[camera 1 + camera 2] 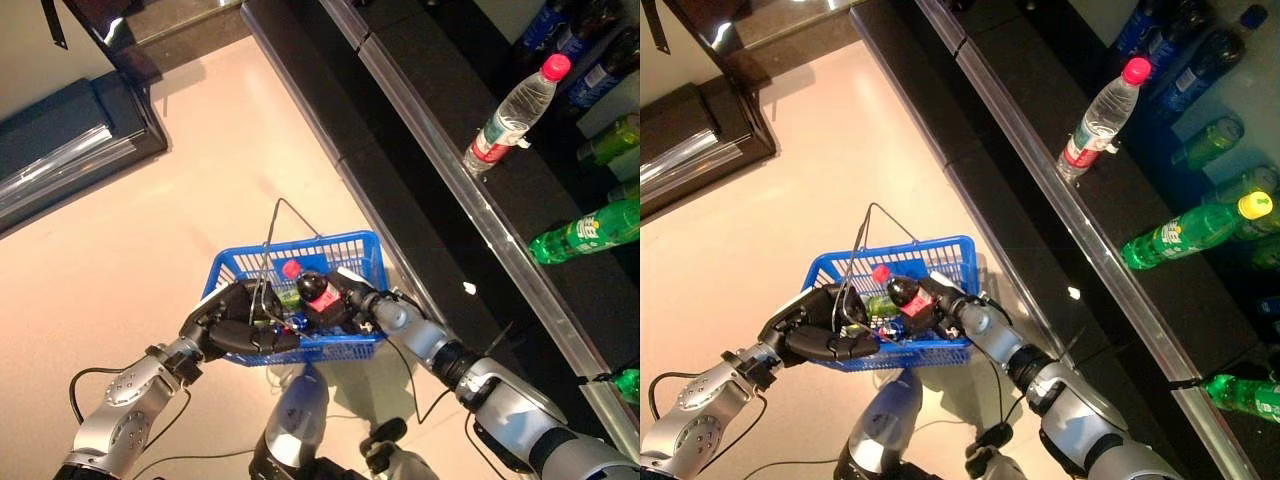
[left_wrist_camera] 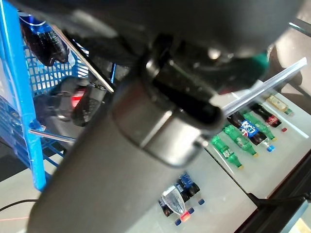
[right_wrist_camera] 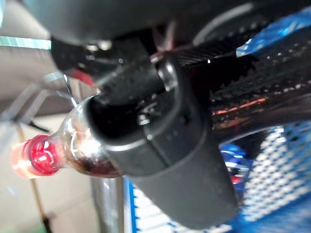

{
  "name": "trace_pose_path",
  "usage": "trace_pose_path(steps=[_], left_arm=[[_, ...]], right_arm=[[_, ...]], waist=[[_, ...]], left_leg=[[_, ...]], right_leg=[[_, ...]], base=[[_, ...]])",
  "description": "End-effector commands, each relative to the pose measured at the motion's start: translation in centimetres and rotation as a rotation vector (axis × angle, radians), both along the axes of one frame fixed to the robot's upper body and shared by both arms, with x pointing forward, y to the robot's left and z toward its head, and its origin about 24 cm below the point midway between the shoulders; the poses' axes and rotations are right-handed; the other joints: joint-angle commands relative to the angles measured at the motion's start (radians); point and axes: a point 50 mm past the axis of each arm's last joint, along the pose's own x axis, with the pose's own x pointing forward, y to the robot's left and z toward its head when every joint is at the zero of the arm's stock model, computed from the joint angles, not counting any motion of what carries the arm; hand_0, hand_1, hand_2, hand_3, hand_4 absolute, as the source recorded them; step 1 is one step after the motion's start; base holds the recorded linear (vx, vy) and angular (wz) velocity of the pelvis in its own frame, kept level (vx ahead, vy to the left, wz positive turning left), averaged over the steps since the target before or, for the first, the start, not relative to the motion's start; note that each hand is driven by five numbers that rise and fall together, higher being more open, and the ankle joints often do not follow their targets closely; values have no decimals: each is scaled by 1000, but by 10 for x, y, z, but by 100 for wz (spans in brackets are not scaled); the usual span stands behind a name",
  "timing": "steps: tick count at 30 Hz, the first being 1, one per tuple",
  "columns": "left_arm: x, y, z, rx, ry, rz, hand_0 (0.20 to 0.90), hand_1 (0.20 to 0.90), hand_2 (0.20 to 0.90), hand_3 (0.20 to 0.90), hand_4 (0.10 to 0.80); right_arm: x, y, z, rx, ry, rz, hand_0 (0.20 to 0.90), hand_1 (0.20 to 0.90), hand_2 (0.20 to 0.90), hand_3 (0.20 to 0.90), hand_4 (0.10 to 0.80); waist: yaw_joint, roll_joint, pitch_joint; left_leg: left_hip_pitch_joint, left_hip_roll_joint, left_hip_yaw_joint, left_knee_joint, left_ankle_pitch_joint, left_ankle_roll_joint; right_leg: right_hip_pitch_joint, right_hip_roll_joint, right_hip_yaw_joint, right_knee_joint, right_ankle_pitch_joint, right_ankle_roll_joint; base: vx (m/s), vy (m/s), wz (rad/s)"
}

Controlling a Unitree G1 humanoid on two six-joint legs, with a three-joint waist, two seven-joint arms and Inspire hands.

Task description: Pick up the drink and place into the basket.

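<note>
My left hand [image 1: 235, 325] is shut on the thin wire handles of the blue basket [image 1: 345, 243] and holds it up off the floor in front of me. My right hand [image 1: 355, 300] is shut on a dark drink bottle with a red cap [image 1: 312, 288]. It holds the bottle tilted inside the basket's rim, cap pointing to my left. The right wrist view shows the thumb [image 3: 160, 160] curled over the bottle [image 3: 73, 145]. Other drinks lie in the basket, one of them green [image 1: 880, 305].
A long dark shelf [image 1: 440, 170] runs along my right side. On it are a clear water bottle with a pink cap [image 1: 515, 115], green bottles [image 1: 585, 232] and blue bottles [image 1: 600, 60]. A dark cabinet [image 1: 70, 140] stands at the far left on the pale floor.
</note>
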Motion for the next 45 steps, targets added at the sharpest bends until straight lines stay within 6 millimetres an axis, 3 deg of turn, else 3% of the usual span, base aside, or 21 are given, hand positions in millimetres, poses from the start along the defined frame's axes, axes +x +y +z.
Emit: trace_pose_path(steps=[1, 7, 12, 21, 25, 28, 29, 30, 38, 45], left_arm=[[-13, -50, 141, -371, -758, -401, 300, 300, 300, 200, 100], [-17, -51, 140, -358, -745, -432, 300, 300, 300, 200, 100], [-20, -56, 140, -363, -744, -461, 300, 300, 300, 200, 100], [-45, -86, 160, -469, -848, -749, 300, 300, 300, 200, 100], [-47, -98, 167, -467, -877, -793, 300, 300, 300, 200, 100], [-47, -101, 170, -478, -882, -791, 300, 300, 300, 200, 100], [-47, -101, 170, -479, -883, -789, 300, 300, 300, 200, 100], [-47, -102, 169, -482, -879, -783, 300, 300, 300, 200, 100], [-48, -101, 168, -510, -840, -770, 300, 300, 300, 200, 100], [-45, -90, 167, -515, -805, -731, 300, 300, 300, 200, 100]], right_arm=[[-2, 20, 4, -166, -22, 226, 300, 300, 300, 200, 100], [-9, 8, -21, -376, 201, 267, 300, 300, 300, 200, 100], [-11, -17, -40, -589, 336, 192, 300, 300, 300, 200, 100], [-16, -25, -52, -677, 396, 88, 300, 300, 300, 200, 100], [-22, -24, -60, -681, 408, 50, 300, 300, 300, 200, 100], [-26, -23, -64, -694, 421, 53, 382, 382, 382, 296, 196], [-27, -22, -66, -694, 426, 53, 382, 382, 382, 296, 196], [-31, -20, -69, -684, 439, 47, 900, 900, 900, 900, 800], [-37, -18, -75, -628, 462, 28, 900, 900, 900, 900, 800], [-15, -15, -52, -401, 302, -51, 900, 900, 900, 900, 800]], waist=[[14, 17, -55], [47, 6, -45], [61, 3, -35], [65, 6, -16], [54, 7, -19], [46, 9, -21], [45, 10, -21], [42, 11, -22], [43, 17, -28], [34, 4, -27]], left_leg=[[-87, -45, 24, 44, 43, 49], [-87, -43, 11, 38, 52, 50], [-83, -39, 11, 29, 60, 51], [-86, -38, 16, 16, 68, 58], [-82, -38, 19, 10, 70, 62], [-83, -40, 21, 12, 69, 63], [-82, -40, 21, 13, 68, 64], [-79, -40, 21, 13, 67, 65], [-68, -36, 25, 4, 70, 68], [-57, -23, 38, 1, 69, 63]], right_leg=[[-6, 5, -21, 56, 17, -56], [-3, 12, -35, 62, 15, -58], [-1, 16, -39, 63, 17, -62], [-9, 13, -41, 65, 26, -60], [-12, 7, -39, 67, 30, -56], [-17, 4, -37, 71, 33, -55], [-18, 3, -37, 73, 33, -55], [-20, 2, -36, 76, 34, -54], [-19, 0, -43, 79, 38, -51], [-15, 2, -46, 79, 44, -50]], base=[[12, -68, 3], [41, -53, 10], [49, -13, 3], [8, -1, 1], [13, 16, 0], [0, 0, 0], [0, 0, 0], [0, 0, 0], [5, -3, 0], [10, -4, 0]])
